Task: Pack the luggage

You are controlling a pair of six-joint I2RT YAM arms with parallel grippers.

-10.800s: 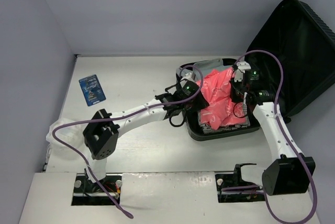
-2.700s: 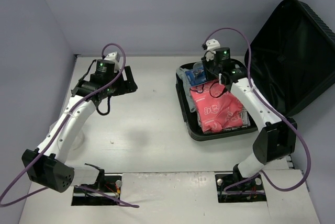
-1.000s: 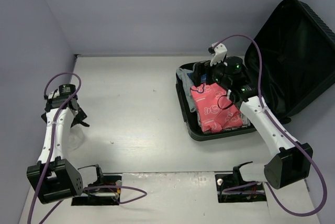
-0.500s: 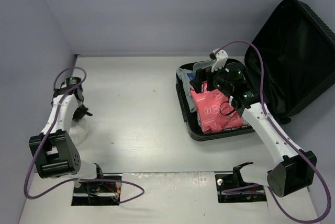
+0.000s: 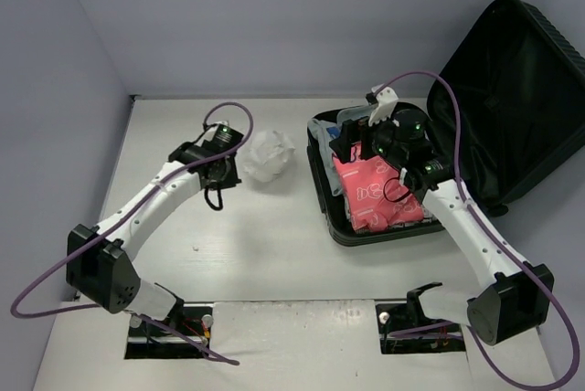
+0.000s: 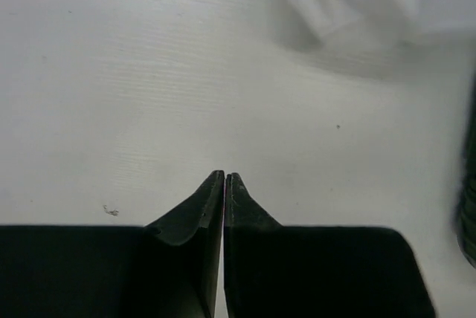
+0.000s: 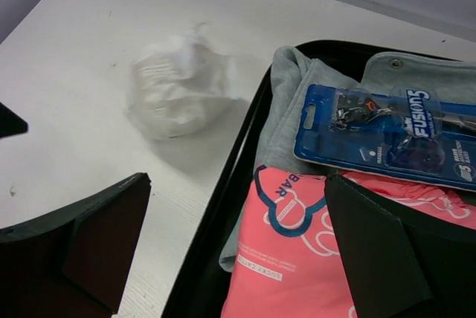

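My left gripper (image 6: 224, 178) is shut tight, tips pressed together, nothing in it. It sits well above the table (image 5: 247, 227), toward the far edge. A crumpled white bag (image 5: 268, 155) lies just ahead of the tips, not touching them.

The luggage (image 5: 512, 89) sits open at the table's far right corner with its lid standing up at its right side. The bag lies between my left gripper and the case's left rim, near the rim.

My right gripper (image 7: 236, 184) hangs over the left end of the case, jaws spread wide and holding nothing. Below it are a pink garment (image 7: 297, 266), a grey cloth (image 7: 294, 84) and a blue razor pack (image 7: 387, 136) resting on the grey cloth.

Step in hand, as I read it, is getting the white bag into the case. To do it well:
- Open the left jaws first, since shut tips would only shove the bag along.
- Come in over the bag and pinch a bunched fold near the top. Thin plastic probably slips or squashes.
- Lift it clear of the rim before crossing.
- Drop it on the pink garment, away from the razor pack.
- Watch the right arm: it's parked just where the bag should land, so the arms could clash.
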